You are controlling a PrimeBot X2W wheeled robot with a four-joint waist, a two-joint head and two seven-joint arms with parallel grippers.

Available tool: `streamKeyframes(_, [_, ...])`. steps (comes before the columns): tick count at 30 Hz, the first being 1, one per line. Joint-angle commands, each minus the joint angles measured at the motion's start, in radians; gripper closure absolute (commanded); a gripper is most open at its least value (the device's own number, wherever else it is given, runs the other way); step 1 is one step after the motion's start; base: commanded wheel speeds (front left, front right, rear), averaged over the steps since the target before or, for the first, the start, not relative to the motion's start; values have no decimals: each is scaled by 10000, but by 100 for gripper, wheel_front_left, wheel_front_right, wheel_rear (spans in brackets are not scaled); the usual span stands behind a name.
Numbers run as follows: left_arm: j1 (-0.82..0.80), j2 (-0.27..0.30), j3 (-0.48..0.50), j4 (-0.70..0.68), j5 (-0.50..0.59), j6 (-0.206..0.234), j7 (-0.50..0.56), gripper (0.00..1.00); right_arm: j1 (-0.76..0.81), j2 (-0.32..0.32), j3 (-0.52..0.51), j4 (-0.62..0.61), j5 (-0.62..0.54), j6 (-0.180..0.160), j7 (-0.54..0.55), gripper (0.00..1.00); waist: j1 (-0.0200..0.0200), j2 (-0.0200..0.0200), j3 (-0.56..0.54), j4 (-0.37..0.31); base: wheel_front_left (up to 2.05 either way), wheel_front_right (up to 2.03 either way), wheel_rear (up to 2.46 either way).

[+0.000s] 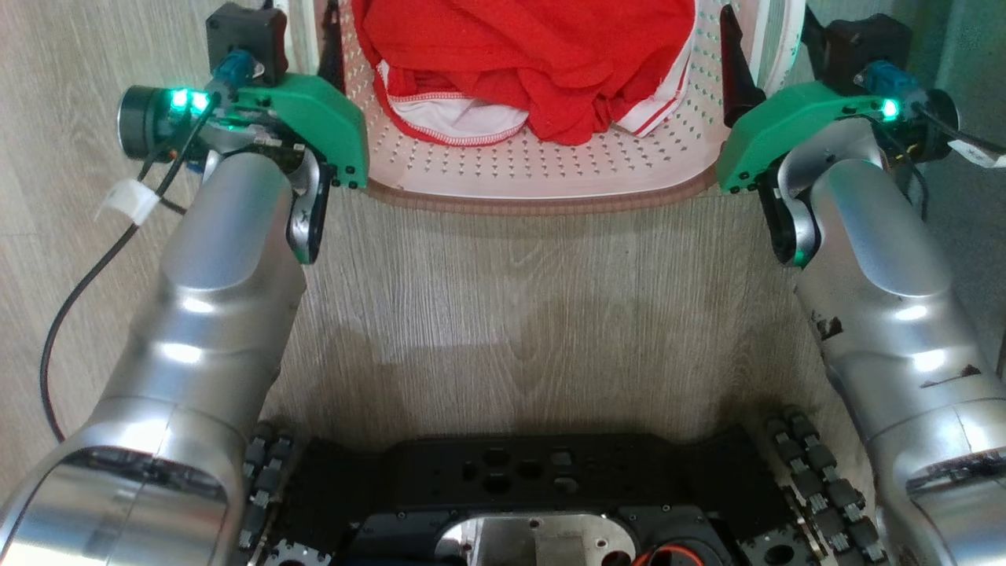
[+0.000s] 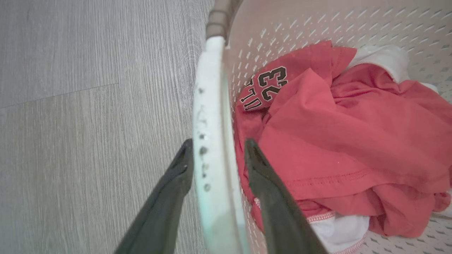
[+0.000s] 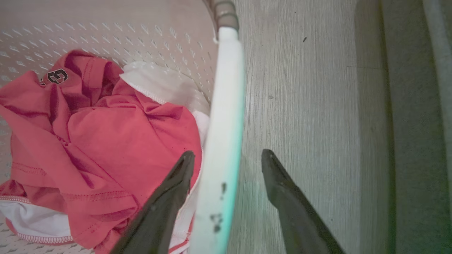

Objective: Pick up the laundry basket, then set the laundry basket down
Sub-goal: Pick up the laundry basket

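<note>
The left wrist view is revealing a black 23 on the red jersey [image 2: 335,134], which is unreadable from the head view. The laundry basket [image 1: 550,169] is sitting between both grippers. The left gripper [image 2: 219,151] is straddling its white handle [image 2: 212,106], slightly parted, with the outer finger touching. The right gripper [image 3: 227,153] is gaping wider around the opposite handle [image 3: 226,106], its outer finger clear.

The floor [image 1: 503,299] was pale grey wood-grain plank. It extended outward from the outer jaw of the left gripper [image 2: 218,148], where a plank seam [image 2: 60,97] crossed it. It also extended outward from the outer jaw of the right gripper [image 3: 227,155], where dark specks [image 3: 270,96] marked it and a darker band [image 3: 370,123] ran farther out. The laundry basket [image 1: 534,169] occupied the span between both sets of jaws; contact between its base and the floor could not be confirmed. The wheeled base [image 1: 503,472] stood behind the jaws.
</note>
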Motion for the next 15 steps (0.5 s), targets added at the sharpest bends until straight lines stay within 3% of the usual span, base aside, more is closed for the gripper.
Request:
streamKeyframes(1, [177, 240, 67, -86, -61, 40, -51, 40, 260, 170, 185, -93, 91, 14, -122, 16, 0, 0, 8, -7, 0, 0, 0])
streamKeyframes(2, [164, 240, 21, -70, -76, 32, -51, 47, 242, 170, 196, -77, 99, 14, -122, 22, 0, 0, 15, -10, 0, 0, 0])
streamKeyframes(4, [136, 240, -70, -41, -99, 34, -51, 57, 197, 170, 229, -52, 126, 14, -122, 49, 0, 0, 24, -13, 0, 0, 0])
streamKeyframes(5, [125, 240, -109, -23, -112, 39, -51, 64, 175, 170, 252, -40, 143, 14, -122, 53, 0, 0, 25, -13, 0, 0, 0])
streamKeyframes(7, [114, 240, -190, 5, -154, 63, -51, 100, 137, 170, 304, -15, 175, 14, -122, 62, 0, 0, 18, -19, 0, 0, 0])
streamKeyframes(9, [113, 240, -274, 35, -226, 77, -51, 100, 103, 170, 356, 54, 179, 14, -122, 73, 0, 0, 0, -26, 0, 0, 0])
streamKeyframes(11, [117, 240, -363, 55, -305, 91, -51, 100, 63, 170, 408, 144, 199, 14, -122, 100, 0, 0, -29, -32, 0, 0, 0])
streamKeyframes(15, [167, 240, -544, 65, -483, 133, -51, 100, -4, 170, 507, 272, 254, 14, -122, 100, 0, 0, -116, -31, 0, 0, 0])
